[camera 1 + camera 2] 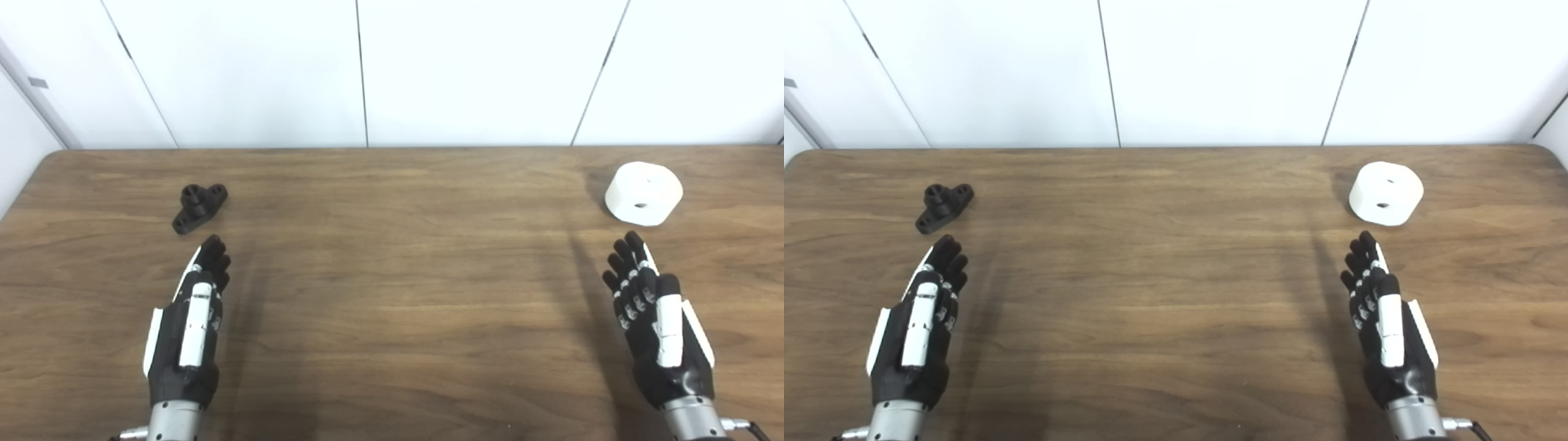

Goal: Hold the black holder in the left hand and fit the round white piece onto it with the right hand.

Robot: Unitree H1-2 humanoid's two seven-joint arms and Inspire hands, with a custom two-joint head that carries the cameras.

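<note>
Brown wood-grain table (392,294) against white panelled wall (478,67). Small black plastic holder with raised centre boss and two holed lugs (199,207) lies far left on table, set diagonally. Round white cylindrical piece with two small holes (644,193) rests far right, flat on its base. Left hand (191,324) near left, edge-on to table, fingers straight and extended, holding nothing; fingertips near holder, not touching. Right hand (655,324) near right, likewise spread and empty, fingertips just short of white piece. Both objects well apart.
</note>
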